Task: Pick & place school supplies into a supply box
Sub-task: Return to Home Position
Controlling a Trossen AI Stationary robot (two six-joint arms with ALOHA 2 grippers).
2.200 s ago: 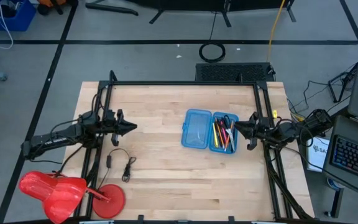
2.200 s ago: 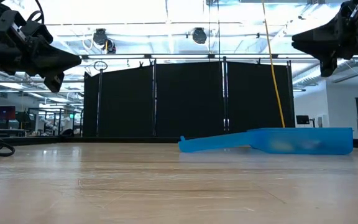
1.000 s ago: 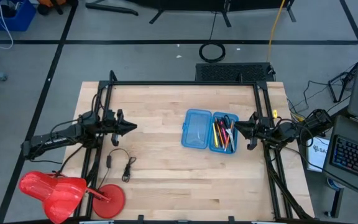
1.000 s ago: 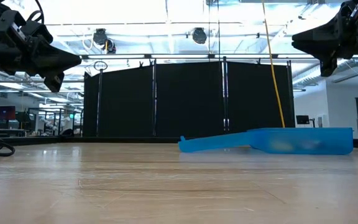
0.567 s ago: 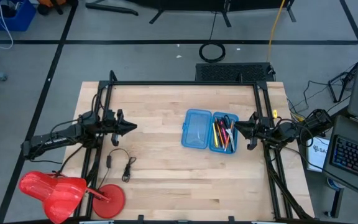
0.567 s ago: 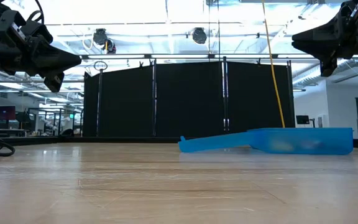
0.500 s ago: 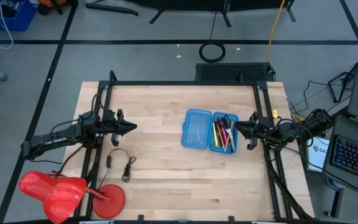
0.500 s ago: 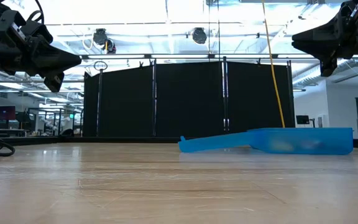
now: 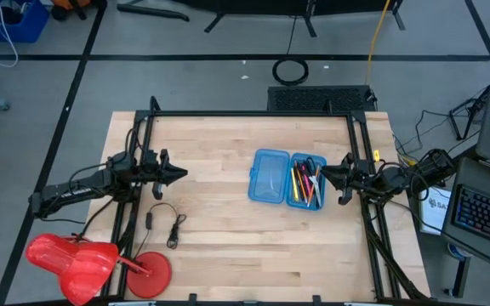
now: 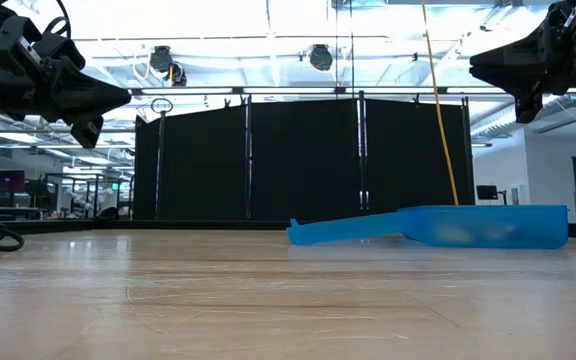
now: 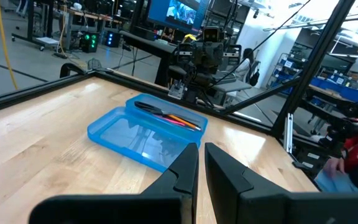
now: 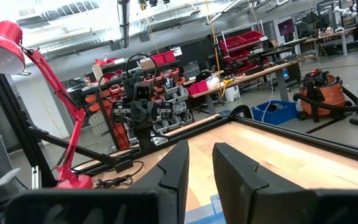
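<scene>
The translucent blue supply box (image 9: 287, 178) lies open on the right half of the table, both halves flat on the wood; it also shows in the low view (image 10: 448, 226) and the left wrist view (image 11: 145, 127). Its right half holds the school supplies (image 9: 306, 182): orange pencils, black pens, markers and scissors (image 11: 169, 115). My right gripper (image 9: 321, 173) hovers above the table at the box's right edge, fingers a narrow gap apart (image 12: 201, 152). My left gripper (image 9: 181, 173) hovers over the table's left part, well away from the box, fingers shut (image 11: 201, 152).
A looped black cable (image 9: 164, 223) lies on the table near the left arm. A red desk lamp (image 9: 92, 259) stands at the near left corner. A black frame (image 9: 253, 114) runs along the table's far edge and sides. Bare wood lies between the left gripper and the box.
</scene>
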